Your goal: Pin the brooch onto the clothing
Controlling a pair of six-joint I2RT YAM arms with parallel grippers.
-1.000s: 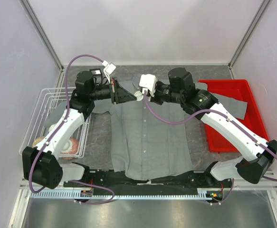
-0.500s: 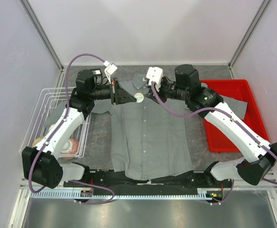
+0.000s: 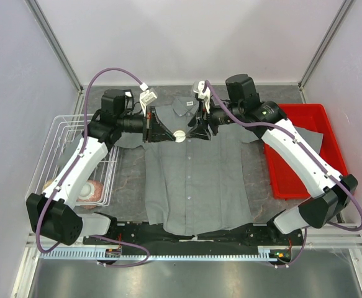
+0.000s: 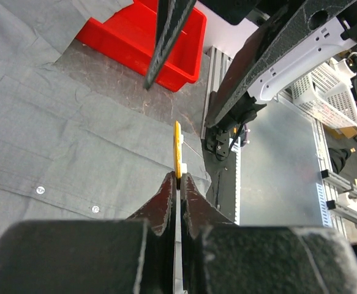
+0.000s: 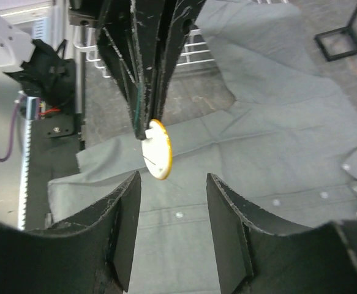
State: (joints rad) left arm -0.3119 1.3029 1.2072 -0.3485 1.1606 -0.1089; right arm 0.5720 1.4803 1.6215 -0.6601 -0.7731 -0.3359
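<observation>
Top view high, looking down; wrist views close, facing each other, sharing brooch (image 5: 157, 157).

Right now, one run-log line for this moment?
left gripper: jaws shut on brooch | right gripper: jaws open, facing brooch | grey shirt: flat below, unpinned

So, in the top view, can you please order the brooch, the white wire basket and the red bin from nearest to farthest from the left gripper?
1. The brooch, held at the tips of the left gripper.
2. The wire basket, at the table's left side.
3. The red bin, at the far right.
</observation>
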